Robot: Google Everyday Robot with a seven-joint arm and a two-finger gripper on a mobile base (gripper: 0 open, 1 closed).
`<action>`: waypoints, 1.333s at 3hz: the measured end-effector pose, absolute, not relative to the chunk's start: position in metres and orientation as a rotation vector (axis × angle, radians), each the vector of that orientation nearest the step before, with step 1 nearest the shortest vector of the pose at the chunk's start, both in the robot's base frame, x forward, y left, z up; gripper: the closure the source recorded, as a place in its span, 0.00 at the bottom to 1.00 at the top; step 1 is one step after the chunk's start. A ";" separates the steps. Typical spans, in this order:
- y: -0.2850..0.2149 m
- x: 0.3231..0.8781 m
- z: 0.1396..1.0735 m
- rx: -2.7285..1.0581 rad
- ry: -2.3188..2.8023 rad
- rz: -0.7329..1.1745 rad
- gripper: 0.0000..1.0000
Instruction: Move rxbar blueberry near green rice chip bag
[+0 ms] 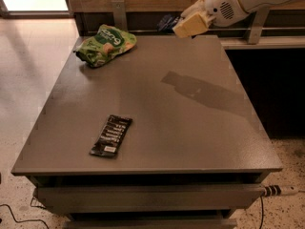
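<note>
The green rice chip bag [105, 46] lies at the far left corner of the grey table [190, 123]. My gripper [183, 23] hangs above the table's far edge, right of the bag, shut on the rxbar blueberry [167, 23]. Only the bar's dark blue left end shows past the pale fingers [190, 25]. The bar is held in the air, a fair gap to the right of the bag. The arm's shadow falls on the table's right half.
A black-wrapped bar [111, 135] lies near the table's front left. A wooden wall with metal brackets runs behind the table. A dark opening is to the right. Cables lie on the speckled floor at the front.
</note>
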State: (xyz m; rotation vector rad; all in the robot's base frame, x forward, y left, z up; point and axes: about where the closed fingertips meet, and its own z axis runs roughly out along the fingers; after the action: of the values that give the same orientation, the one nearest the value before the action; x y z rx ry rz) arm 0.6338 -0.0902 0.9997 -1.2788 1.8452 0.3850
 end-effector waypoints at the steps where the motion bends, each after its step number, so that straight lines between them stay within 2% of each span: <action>1: -0.059 0.670 0.997 -1.253 1.869 0.442 1.00; 4: 0.018 0.726 0.941 -1.259 1.915 0.432 1.00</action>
State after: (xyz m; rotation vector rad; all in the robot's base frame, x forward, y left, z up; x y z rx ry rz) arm 0.7262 0.0183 0.9409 -1.2589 1.9151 0.4322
